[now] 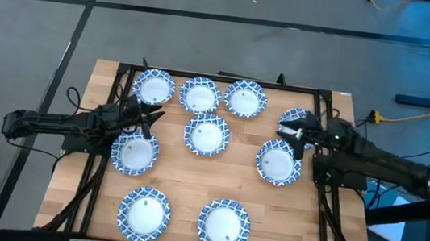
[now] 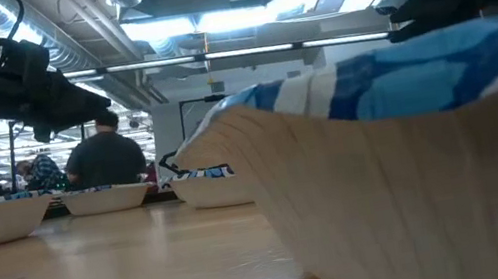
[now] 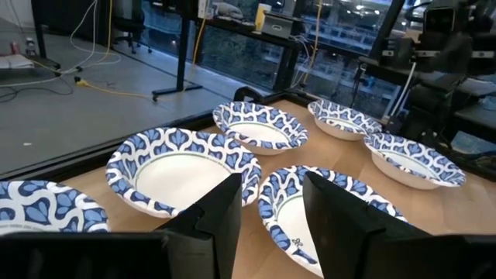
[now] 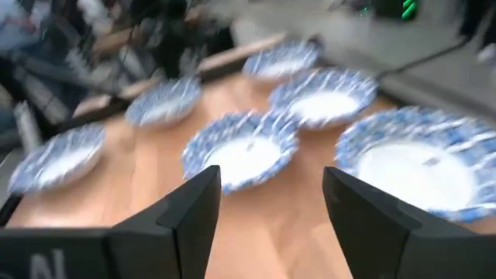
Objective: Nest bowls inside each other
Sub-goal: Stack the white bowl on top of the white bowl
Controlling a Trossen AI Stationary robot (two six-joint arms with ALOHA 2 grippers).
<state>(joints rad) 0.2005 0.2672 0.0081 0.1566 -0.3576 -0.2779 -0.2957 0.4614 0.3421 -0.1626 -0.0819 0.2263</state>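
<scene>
Nine bowls lie separately on the wooden table (image 1: 191, 187), none nested, as the high view shows. Three form a row along the upper edge of the table: one at upper left (image 1: 154, 88), one at upper centre (image 1: 200, 96) and one just right of it (image 1: 245, 99). A fourth bowl (image 1: 296, 118) lies at the upper right, partly hidden under the right arm. The centre bowl (image 1: 207, 134) sits just below the upper row. A bowl at middle left (image 1: 134, 152) and a bowl at middle right (image 1: 278, 162) flank it lower down. Two more lie near the lower edge, one at lower left (image 1: 144, 213) and one at lower centre (image 1: 224, 225). The left gripper (image 1: 148, 119) hangs between the upper-left bowl and the middle-left bowl; in the left wrist view its fingers (image 3: 218, 221) stand narrowly apart with nothing between them. The right gripper (image 1: 291, 135) hangs between the upper-right bowl and the middle-right bowl; in the right wrist view its fingers (image 4: 195, 209) stand wide apart and hold nothing. In the low view, people (image 2: 107, 153) sit in the room beyond the table.
</scene>
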